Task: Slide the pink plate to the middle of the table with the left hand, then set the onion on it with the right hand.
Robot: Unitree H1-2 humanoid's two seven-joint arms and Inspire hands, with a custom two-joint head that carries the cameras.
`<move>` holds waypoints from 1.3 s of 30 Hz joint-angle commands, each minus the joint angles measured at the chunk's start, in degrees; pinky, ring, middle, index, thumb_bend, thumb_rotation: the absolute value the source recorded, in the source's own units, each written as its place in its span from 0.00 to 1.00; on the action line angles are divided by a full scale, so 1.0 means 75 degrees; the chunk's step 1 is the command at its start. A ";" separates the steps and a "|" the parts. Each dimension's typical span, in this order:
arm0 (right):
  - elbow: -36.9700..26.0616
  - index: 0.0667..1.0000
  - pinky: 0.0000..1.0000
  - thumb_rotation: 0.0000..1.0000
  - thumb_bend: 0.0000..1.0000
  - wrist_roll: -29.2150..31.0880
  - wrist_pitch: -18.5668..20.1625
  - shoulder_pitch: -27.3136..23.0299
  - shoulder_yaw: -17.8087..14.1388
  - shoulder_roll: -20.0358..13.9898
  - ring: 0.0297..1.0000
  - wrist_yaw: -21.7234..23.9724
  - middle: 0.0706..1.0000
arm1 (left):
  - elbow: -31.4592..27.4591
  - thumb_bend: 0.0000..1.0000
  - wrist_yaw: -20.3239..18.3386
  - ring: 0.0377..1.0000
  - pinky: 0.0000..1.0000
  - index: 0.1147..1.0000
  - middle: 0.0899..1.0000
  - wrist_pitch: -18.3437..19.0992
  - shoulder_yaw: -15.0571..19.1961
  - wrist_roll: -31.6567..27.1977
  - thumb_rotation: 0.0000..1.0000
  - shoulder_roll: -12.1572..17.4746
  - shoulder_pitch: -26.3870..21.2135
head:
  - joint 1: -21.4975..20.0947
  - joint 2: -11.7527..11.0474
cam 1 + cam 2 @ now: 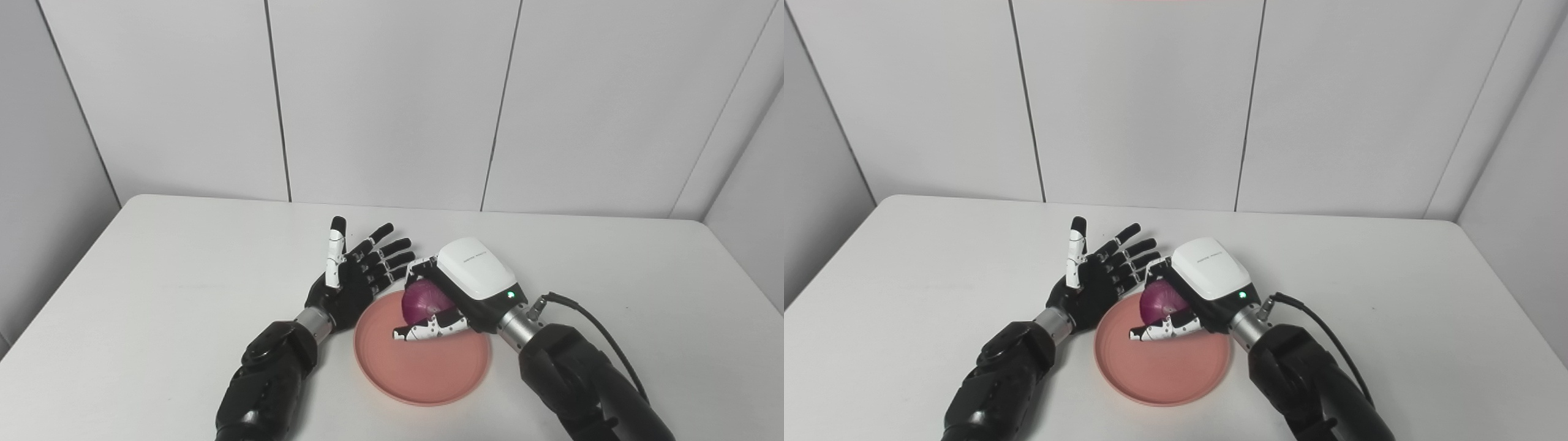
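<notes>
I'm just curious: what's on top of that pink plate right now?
A purple onion sits over the plate, gripped by the right hand. Whether it touches the plate is hidden by the fingers. The open left hand is beside the rim.

White table (pixel 153 294), matte top, rounded far corners at 10 and 2 o'clock. Grey panelled wall (pixel 392 92) behind at 12, dark vertical seams.
</notes>
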 commanded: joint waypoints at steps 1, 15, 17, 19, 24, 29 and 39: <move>0.0082 0.39 0.17 0.37 0.47 0.0049 -0.0363 -0.0349 -0.0034 0.0041 0.21 -0.0187 0.27 | 0.0478 0.87 0.0225 0.79 0.83 0.91 0.80 0.0350 -0.0112 0.0285 0.96 -0.0038 0.0338 | 0.0004 0.0008; 0.1378 0.39 0.17 0.46 0.46 -0.0206 -0.0958 -0.0325 0.0071 -0.0070 0.21 -0.1037 0.26 | 0.0313 0.88 0.0188 0.78 0.83 0.90 0.80 0.0399 -0.0152 0.0302 0.96 0.0018 0.0435 | -0.0065 0.0063; 0.1454 0.38 0.16 0.46 0.45 -0.0239 -0.0950 -0.0328 0.0094 -0.0072 0.21 -0.1093 0.26 | 0.0326 0.88 0.0163 0.79 0.83 0.90 0.81 0.0392 -0.0159 0.0297 0.96 0.0028 0.0428 | -0.0094 0.0063; 0.1519 0.39 0.16 0.44 0.46 -0.0288 -0.0921 -0.0331 0.0122 -0.0071 0.21 -0.1120 0.27 | 0.0380 0.88 0.0166 0.79 0.84 0.90 0.81 0.0371 -0.0156 0.0303 0.96 0.0042 0.0403 | -0.0138 0.0045; 0.1627 0.39 0.17 0.39 0.46 -0.0288 -0.0941 -0.0361 0.0155 -0.0097 0.22 -0.1137 0.28 | 0.0457 0.88 0.0218 0.78 0.83 0.89 0.80 0.0371 -0.0128 0.0319 0.96 0.0059 0.0354 | -0.0193 0.0003; 0.1534 0.40 0.17 0.41 0.46 -0.0312 -0.0866 -0.0355 0.0155 -0.0113 0.22 -0.1065 0.28 | 0.0484 0.87 0.0189 0.78 0.82 0.89 0.79 0.0335 -0.0143 0.0330 0.97 0.0060 0.0332 | -0.0227 -0.0001; 0.1249 0.36 0.17 0.42 0.46 -0.0165 -0.0860 -0.0273 0.0109 -0.0125 0.21 -0.0800 0.26 | 0.0598 0.87 0.0153 0.78 0.84 0.90 0.80 0.0293 -0.0159 0.0336 0.98 0.0051 0.0296 | -0.0249 0.0004</move>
